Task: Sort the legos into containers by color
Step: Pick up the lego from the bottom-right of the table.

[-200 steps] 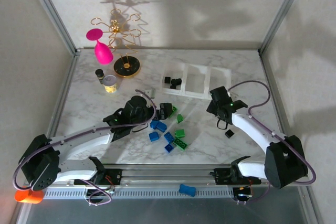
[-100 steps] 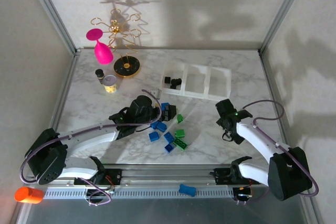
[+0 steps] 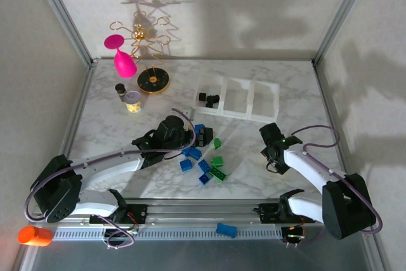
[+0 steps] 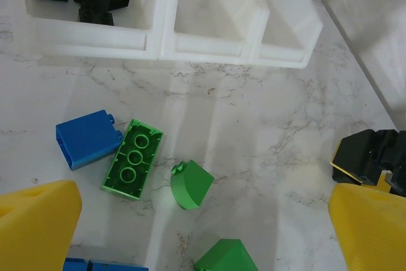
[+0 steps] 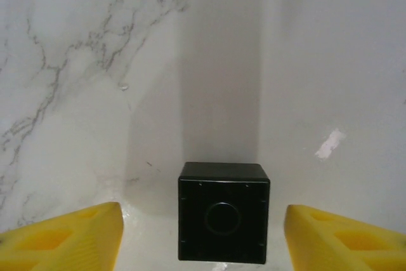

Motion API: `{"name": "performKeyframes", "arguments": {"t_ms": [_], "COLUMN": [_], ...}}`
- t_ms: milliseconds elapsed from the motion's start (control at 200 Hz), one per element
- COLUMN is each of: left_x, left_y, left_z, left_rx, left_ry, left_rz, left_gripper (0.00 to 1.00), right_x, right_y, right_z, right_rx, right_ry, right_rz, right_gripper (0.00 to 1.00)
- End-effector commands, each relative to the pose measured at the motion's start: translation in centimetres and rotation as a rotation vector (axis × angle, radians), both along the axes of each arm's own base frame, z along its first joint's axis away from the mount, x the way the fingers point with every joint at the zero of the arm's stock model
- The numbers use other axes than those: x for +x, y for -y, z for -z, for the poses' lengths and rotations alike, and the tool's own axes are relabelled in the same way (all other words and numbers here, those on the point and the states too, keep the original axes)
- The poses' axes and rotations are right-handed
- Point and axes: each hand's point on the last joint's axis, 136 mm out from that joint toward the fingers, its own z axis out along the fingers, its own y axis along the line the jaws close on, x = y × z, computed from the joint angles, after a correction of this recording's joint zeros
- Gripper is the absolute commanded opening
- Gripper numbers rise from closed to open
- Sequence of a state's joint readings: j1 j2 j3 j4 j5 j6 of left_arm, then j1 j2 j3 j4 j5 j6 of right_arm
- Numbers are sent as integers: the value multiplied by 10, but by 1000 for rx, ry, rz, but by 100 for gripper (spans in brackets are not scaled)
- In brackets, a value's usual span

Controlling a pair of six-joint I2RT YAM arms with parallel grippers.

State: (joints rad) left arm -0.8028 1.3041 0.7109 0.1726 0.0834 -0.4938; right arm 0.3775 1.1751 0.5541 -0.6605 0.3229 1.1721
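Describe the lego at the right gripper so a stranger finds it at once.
On the marble table, nearer than the white tray's right end, the right gripper hangs open. Between its yellow fingers lies one square black lego, alone; the other loose legos are blue or green.

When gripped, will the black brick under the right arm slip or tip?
The black brick looks rigid with flat sides, so it probably will not deform. It sits squat and flat on the marble table, so tipping seems unlikely. Its smooth plastic may slip slightly.
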Motion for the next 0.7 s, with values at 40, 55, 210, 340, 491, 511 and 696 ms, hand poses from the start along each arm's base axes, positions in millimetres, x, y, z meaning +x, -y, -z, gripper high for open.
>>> {"name": "performKeyframes", "arguments": {"t_ms": [40,55,210,340,491,511,696], "left_x": [1,1,3,3,1,1,4], "left_y": [7,7,6,3,2,2,0], "left_z": [-7,-7,-10,-14,-14,-15,-23], "left_rx": [-17,-17,-12,-23,-36,-36,-34], "left_ry": [-4,-6,-4,1,-4,-2,15], "left_rz": [9,9,0,-14,-19,-20,-35], "left_gripper": [100,100,100,100,100,100,99], "right_x": [-3,-3,-2,4,8,8,27], "right_y": [5,5,3,1,0,0,-12], "right_z": [6,6,12,7,5,4,-19], "right_rx": [-24,-25,-22,-25,-32,-35,-35], "right_ry": [-1,-1,-12,16,22,24,102], "right_rz": [-13,-14,-39,-69,-103,-103,-178], "right_gripper": [59,59,53,46,38,37,34]}}
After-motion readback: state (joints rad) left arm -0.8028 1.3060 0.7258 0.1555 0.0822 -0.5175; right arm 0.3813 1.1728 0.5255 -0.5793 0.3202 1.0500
